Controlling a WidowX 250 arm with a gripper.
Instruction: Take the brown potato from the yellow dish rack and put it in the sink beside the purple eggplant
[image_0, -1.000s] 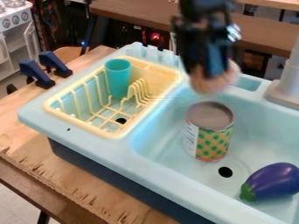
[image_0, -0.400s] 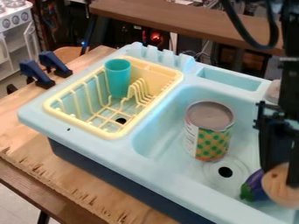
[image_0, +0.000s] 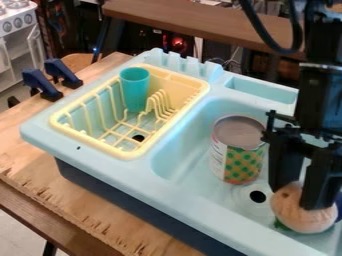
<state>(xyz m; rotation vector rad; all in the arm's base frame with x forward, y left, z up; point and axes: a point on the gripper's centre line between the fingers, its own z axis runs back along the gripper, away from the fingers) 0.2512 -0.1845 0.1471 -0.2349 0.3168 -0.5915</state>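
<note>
My gripper (image_0: 298, 196) hangs over the right part of the sink basin, its two fingers on either side of a round pinkish-beige object (image_0: 300, 217) that it grips. That object covers most of the purple eggplant, whose green stem end (image_0: 283, 226) peeks out at lower left, with a bit of purple at the right edge. Just left of the gripper, a tin can (image_0: 242, 162) with a green and orange dotted label stands upright in the basin. A teal cup (image_0: 135, 90) stands in the yellow dish rack (image_0: 107, 150) at the left.
The light blue sink (image_0: 184, 192) sits on a wooden table (image_0: 87, 200); its drain hole (image_0: 258, 196) is beside the can. Dark blue clamps (image_0: 63, 73) hold the table's upper left, and a brown shelf (image_0: 200, 25) runs behind.
From above the can, the gripper has swung right and down with the round object, then shifted slightly left over the eggplant. The can, rack and cup have kept their places.
</note>
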